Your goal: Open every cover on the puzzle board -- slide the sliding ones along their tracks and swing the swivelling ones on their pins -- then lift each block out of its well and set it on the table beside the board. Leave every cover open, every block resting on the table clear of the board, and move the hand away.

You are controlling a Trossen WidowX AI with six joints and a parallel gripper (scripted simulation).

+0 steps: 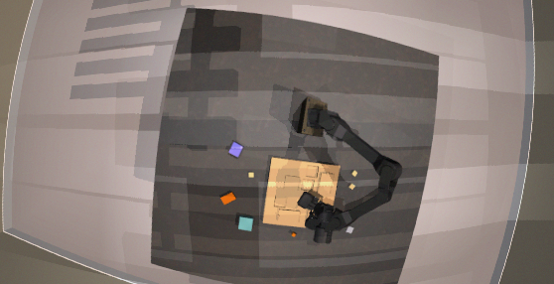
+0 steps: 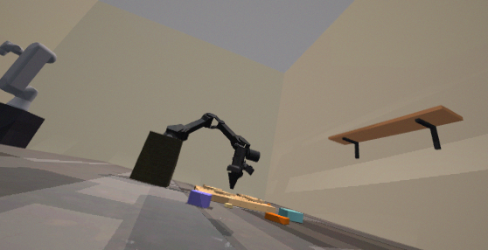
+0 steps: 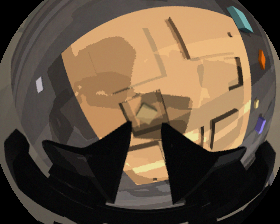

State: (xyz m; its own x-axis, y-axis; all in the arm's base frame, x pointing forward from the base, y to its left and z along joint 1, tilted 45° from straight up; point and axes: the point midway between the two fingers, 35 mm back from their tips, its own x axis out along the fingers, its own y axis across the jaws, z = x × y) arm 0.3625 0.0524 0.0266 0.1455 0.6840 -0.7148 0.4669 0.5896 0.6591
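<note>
My black pincer (image 1: 320, 215) (image 2: 232, 187) (image 3: 147, 125) hangs above the square tan wooden board (image 1: 288, 171) (image 2: 245, 202) (image 3: 108, 30), fingers partly spread, pinching nothing; a small pale-yellow block (image 3: 146, 114) sits in a square well below; seen from above, around the board on the dark table (image 1: 208, 240), a purple block (image 1: 235, 149) (image 2: 199, 198) (image 3: 261, 125) lies at ten o'clock, a flat orange block (image 1: 227, 198) (image 2: 277, 218) (image 3: 262, 59) at nine, a teal block (image 1: 245, 223) (image 2: 290, 215) (image 3: 240, 19) at eight, a tiny orange piece (image 1: 293, 234) at six, a pale-grey piece (image 1: 349, 229) (image 3: 39, 84) at four.
</note>
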